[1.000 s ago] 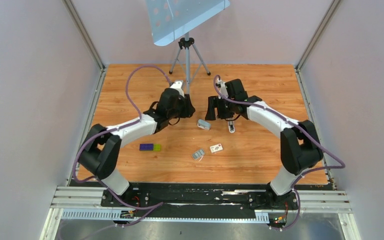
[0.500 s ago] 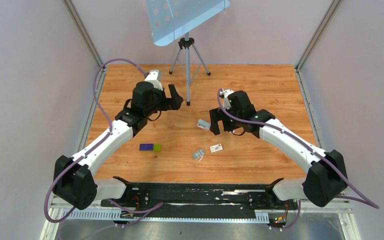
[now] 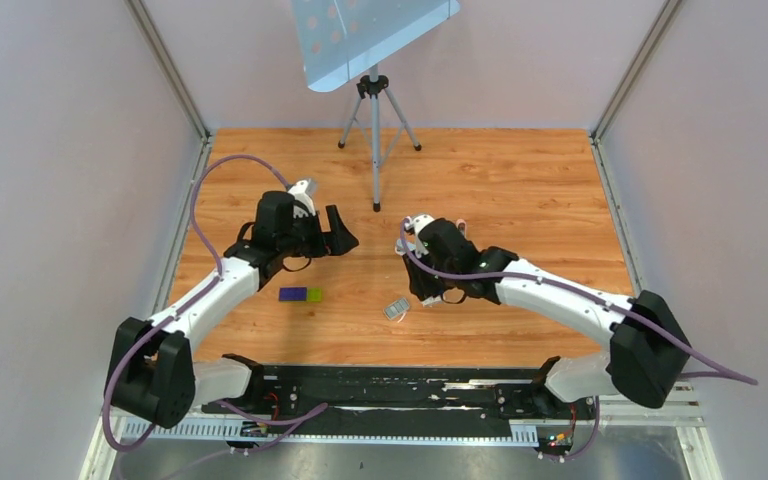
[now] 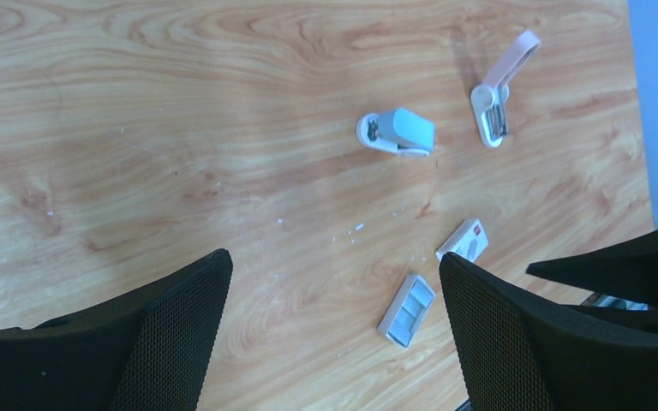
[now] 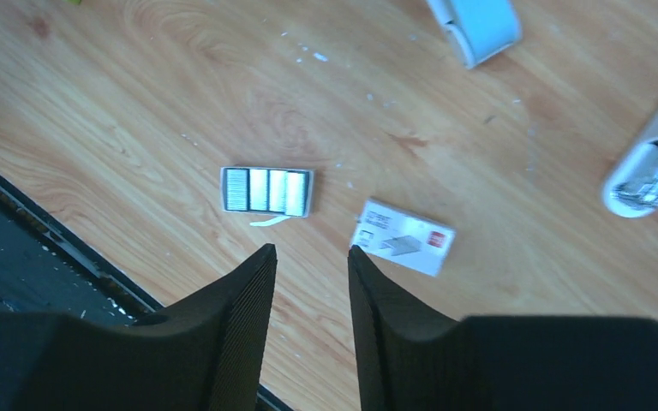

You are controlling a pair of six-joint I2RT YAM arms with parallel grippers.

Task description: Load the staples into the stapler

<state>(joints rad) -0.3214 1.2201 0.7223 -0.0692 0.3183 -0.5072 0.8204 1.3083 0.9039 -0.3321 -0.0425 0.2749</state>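
Note:
The pale pink stapler (image 4: 501, 90) lies swung open on the wooden floor; its white end shows at the right edge of the right wrist view (image 5: 651, 163). In the top view my right arm hides part of it. A small grey tray of staples (image 5: 267, 190) lies just ahead of my right gripper (image 5: 310, 253), which is empty with a narrow gap between the jaws. The tray also shows in the top view (image 3: 396, 309) and the left wrist view (image 4: 407, 310). My left gripper (image 4: 334, 291) is wide open and empty, held high to the left (image 3: 338, 240).
A flat white labelled card (image 5: 403, 239) lies right of the tray. A pale blue-grey rounded object (image 4: 398, 133) lies beside the stapler. A purple-and-green block (image 3: 300, 294) lies near my left arm. A tripod (image 3: 374, 120) with a panel stands at the back.
My right gripper has moved from over the stapler toward the near side, over the tray and card. My left arm has pulled back to the left.

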